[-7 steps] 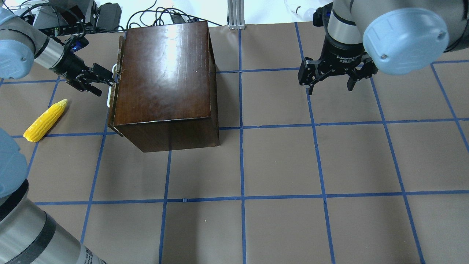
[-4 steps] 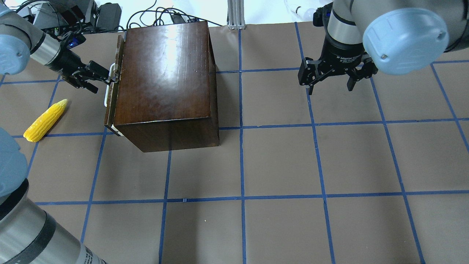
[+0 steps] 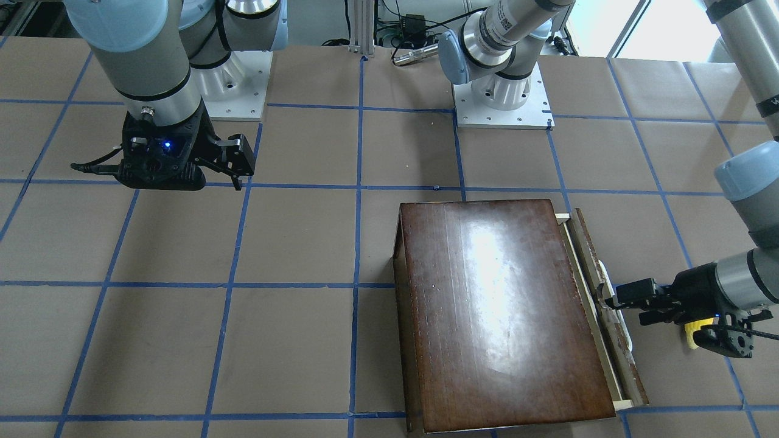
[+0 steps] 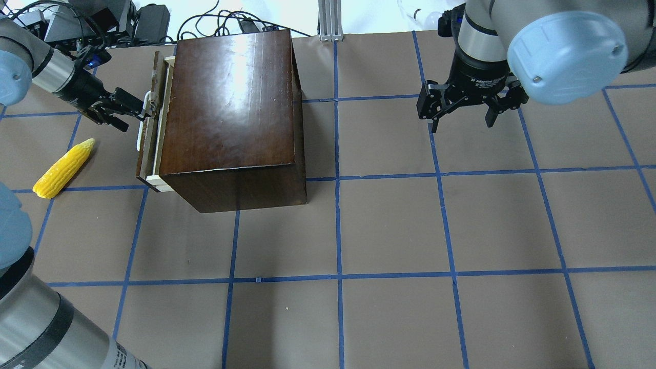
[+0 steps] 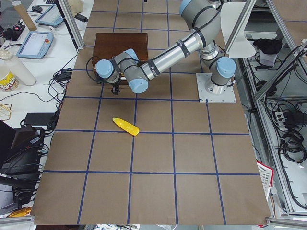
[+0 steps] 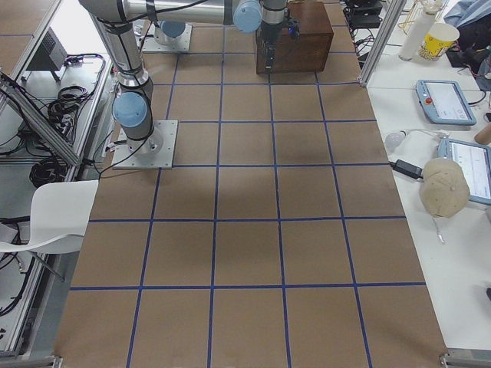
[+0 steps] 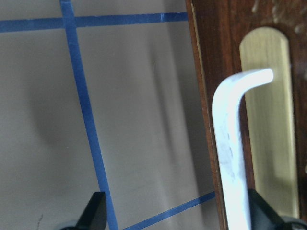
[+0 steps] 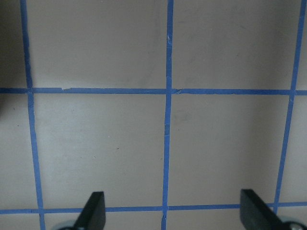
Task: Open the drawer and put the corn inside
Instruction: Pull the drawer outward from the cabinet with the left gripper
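Observation:
The dark-brown cabinet (image 4: 230, 102) stands at the table's left. Its drawer (image 4: 154, 134) is pulled out a little on the left side, showing a strip of pale wood behind the dark front panel. My left gripper (image 4: 136, 117) is at the drawer's white handle (image 4: 141, 128). In the left wrist view its fingers (image 7: 96, 211) stand wide apart, and the handle (image 7: 230, 153) runs close to the right one. The yellow corn (image 4: 64, 168) lies on the table left of the drawer, apart from it. My right gripper (image 4: 464, 120) hangs open and empty over the right side.
Brown paper with a blue tape grid covers the table (image 4: 389, 230). Cables and electronics (image 4: 113, 20) lie beyond the far edge behind the cabinet. In the front-facing view the corn (image 3: 691, 331) is mostly hidden behind my left wrist.
My left gripper has moved left at the handle and the drawer has slid out with it, exposing pale wood. The corn and the right arm have not moved.

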Robot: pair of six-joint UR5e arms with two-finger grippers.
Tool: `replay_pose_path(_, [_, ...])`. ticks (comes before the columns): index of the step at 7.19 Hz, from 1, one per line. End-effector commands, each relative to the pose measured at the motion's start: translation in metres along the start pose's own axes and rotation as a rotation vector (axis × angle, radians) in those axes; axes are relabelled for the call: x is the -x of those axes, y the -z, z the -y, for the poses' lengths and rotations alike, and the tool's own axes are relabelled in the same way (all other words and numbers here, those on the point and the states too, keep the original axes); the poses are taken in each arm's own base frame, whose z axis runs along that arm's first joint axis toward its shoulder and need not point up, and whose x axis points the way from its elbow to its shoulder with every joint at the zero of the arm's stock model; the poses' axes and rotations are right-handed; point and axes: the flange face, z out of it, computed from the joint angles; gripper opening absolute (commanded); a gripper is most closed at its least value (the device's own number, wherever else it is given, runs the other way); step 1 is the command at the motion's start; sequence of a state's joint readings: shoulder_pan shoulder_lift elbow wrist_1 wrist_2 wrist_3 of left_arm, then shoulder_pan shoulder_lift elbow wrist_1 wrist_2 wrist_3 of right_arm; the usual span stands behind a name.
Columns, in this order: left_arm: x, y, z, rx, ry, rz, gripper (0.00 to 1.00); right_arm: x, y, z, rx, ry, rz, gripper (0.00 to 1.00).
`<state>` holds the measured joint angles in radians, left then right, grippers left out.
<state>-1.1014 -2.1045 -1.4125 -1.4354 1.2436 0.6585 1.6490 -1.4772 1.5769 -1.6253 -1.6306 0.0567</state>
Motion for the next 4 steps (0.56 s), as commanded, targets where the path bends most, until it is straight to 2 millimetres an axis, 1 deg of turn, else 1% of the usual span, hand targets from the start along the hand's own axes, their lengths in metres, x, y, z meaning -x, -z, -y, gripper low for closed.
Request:
replay_pose_path(1, [0.003, 0.006, 0.001, 0.008, -0.031, 0.029, 1.00, 0.000, 0.000, 0.000, 0.001, 0.000, 0.000, 1.00])
replay_pose_path(3, [0.020, 0.011, -0.005, 0.007, -0.032, 0.030, 1.00, 0.000, 0.000, 0.000, -0.001, 0.000, 0.000, 1.00])
replay_pose_path(4, [0.020, 0.015, -0.005, 0.011, -0.031, 0.028, 1.00, 0.000, 0.000, 0.000, 0.001, 0.000, 0.000, 1.00])
